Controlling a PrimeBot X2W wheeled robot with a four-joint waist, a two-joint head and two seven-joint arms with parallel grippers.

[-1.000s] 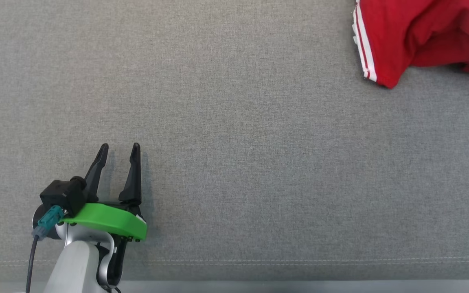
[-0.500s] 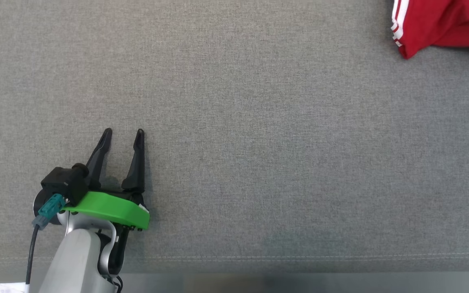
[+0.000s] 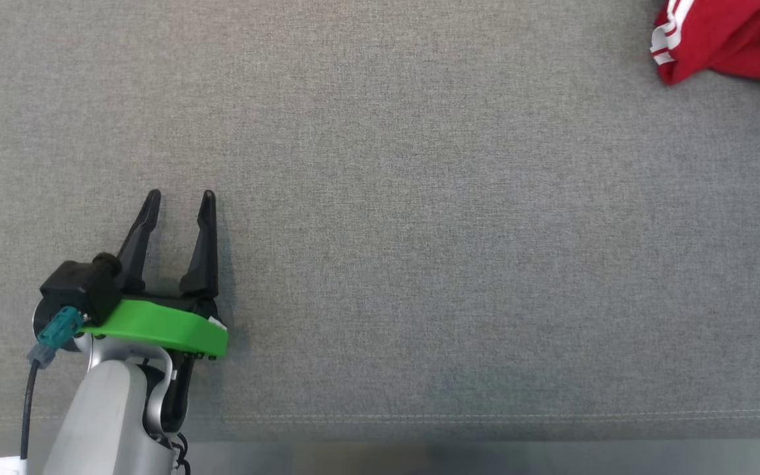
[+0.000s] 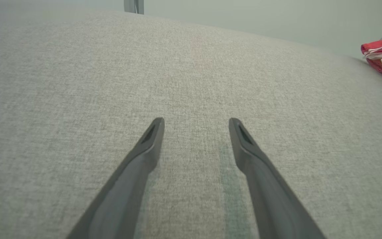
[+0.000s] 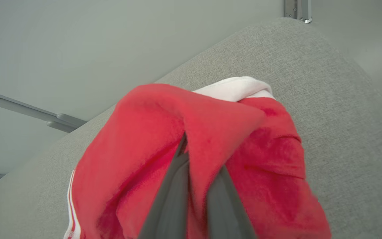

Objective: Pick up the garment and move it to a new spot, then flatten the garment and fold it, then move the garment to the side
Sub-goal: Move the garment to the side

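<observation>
Red garment point(image 3: 736, 36): bunched in the top right corner of the head view, white-striped hem point(image 3: 665, 36) toward the left. In the right wrist view, the right gripper point(image 5: 199, 159) has its fingers together, clamped on a fold of the garment; red cloth drapes over both fingers, with white trim point(image 5: 235, 88) at the top of the bunch. Can't tell whether the bunch touches the grey fabric surface point(image 3: 419, 231) or hangs clear. Left gripper point(image 3: 180, 198): fingers apart, nothing between them, low over bare fabric at lower left, well apart from the garment. Green wrist bracket point(image 3: 156, 326) and black camera block point(image 3: 80, 287) sit behind its fingers. A stitched seam point(image 3: 485, 417) runs along the near edge.
</observation>
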